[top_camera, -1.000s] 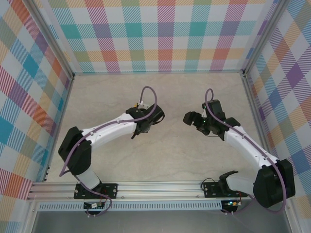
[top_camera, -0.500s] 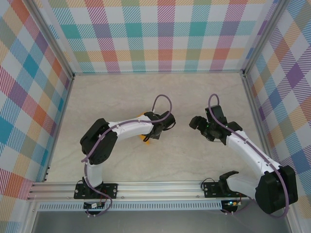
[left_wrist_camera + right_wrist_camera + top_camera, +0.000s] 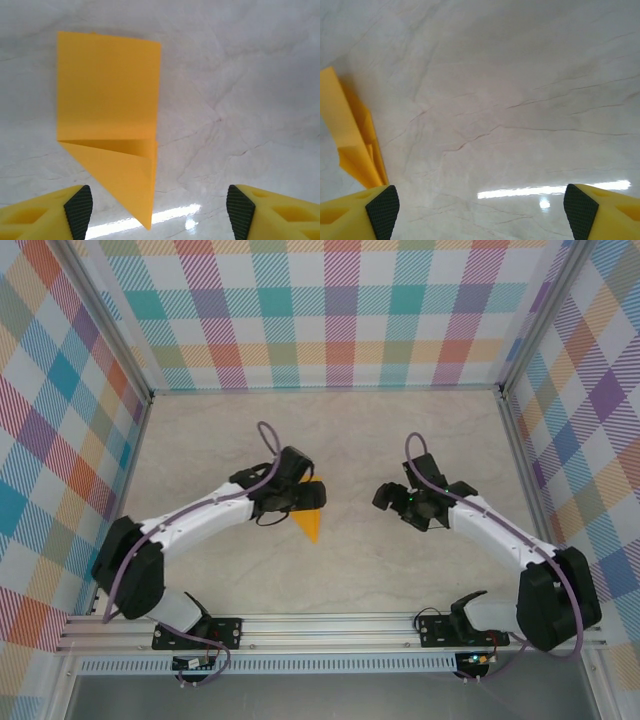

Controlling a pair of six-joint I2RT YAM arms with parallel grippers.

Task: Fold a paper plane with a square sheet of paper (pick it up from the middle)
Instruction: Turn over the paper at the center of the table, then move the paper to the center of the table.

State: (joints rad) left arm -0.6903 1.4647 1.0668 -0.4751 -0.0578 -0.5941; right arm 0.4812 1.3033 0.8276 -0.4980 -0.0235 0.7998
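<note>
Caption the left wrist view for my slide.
Open left gripper hovers over partly folded paper on the table.

The right end effector (image 3: pixel 482 212) hangs over a pale, veined worktop (image 3: pixel 520 75), its yellow fingers with black pads (image 3: pixel 382 207) set wide apart in the bottom corners and bare surface between them. Folded orange-yellow paper (image 3: pixel 347 132) lies flat at the left edge, its creased end just beside the left finger. A bright glare streak crosses the worktop low down.
</note>
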